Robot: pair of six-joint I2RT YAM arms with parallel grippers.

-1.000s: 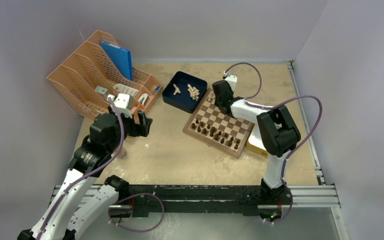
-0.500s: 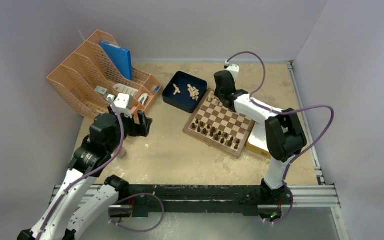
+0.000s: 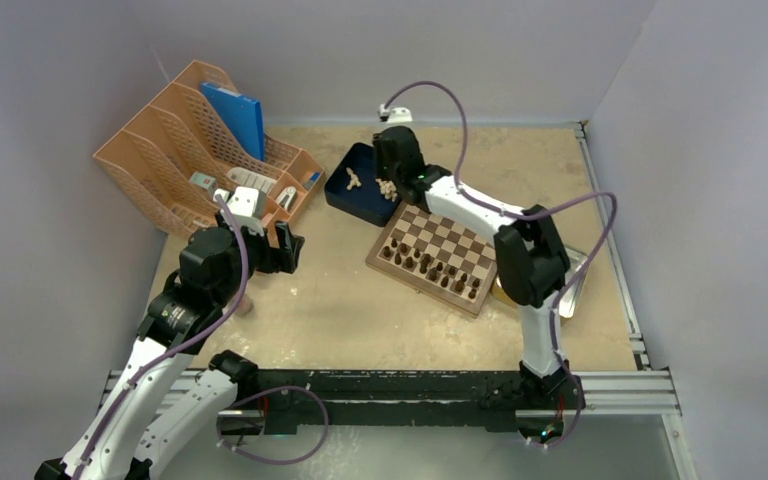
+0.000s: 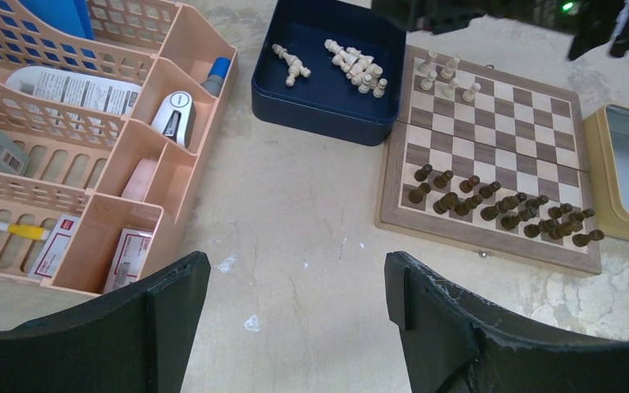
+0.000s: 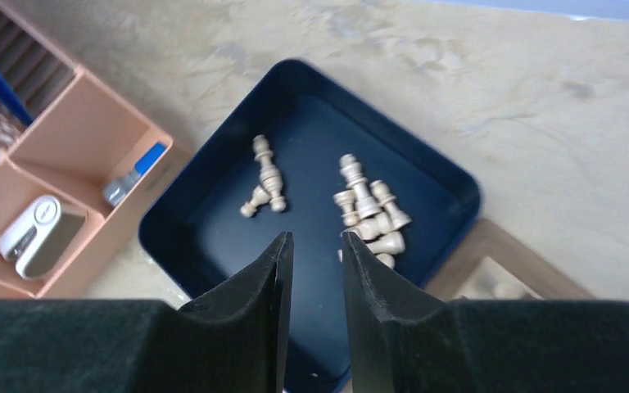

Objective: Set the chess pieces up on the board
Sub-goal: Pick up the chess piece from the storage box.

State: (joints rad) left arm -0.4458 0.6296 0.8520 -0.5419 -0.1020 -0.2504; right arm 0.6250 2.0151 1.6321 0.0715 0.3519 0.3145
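Chess pieces [image 5: 360, 195] within blue tray [image 5: 221, 237] rim

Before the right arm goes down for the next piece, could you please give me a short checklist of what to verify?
1. The right tool is empty: ok, narrow gap, nothing between its fingers.
2. It hangs above the blue tray: ok.
3. The loose cream pieces remain to be picked: ok, one bunch and a small group apart.
4. One of them lies free to grasp: not ok, they lie touching each other.
5. The board has free squares: ok, only a few placed cream pieces sit at its far corner.
6. The left tool is away from the board: ok, open, off to the side.
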